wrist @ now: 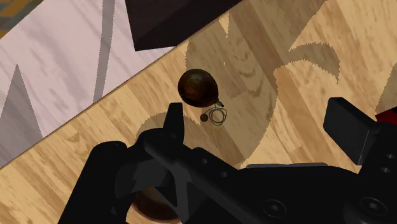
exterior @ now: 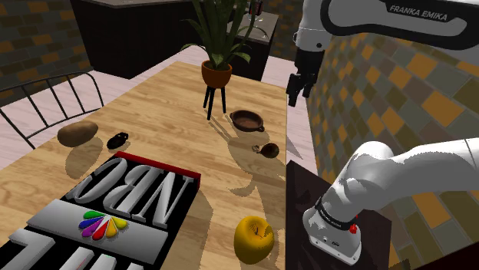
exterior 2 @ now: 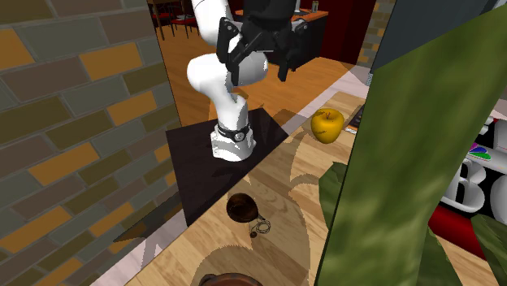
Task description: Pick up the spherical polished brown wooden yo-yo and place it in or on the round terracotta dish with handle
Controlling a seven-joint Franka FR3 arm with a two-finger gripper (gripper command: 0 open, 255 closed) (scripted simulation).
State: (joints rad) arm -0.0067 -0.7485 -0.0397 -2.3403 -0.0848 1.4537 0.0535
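The black gripper (exterior: 299, 90) hung in the air above the wooden table's (exterior: 165, 100) edge, its two fingers (wrist: 175, 118) spread wide apart and holding nothing. Below it the dark brown yo-yo (exterior: 270, 149) lay on the table close to the edge by the stand (exterior 2: 199, 162), its string coiled just beside it. It sat near the brown handled dish (exterior: 248, 120) but not touching it, with a yellow apple (exterior: 254, 238) well apart.

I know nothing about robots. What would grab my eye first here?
A big black box with NBC lettering and a rainbow peacock logo lies at the near end of the table in the shoulder view, a bright yellow apple beside it. Farther along, the black gripper hangs open above a small brown yo-yo, close to a brown dish.
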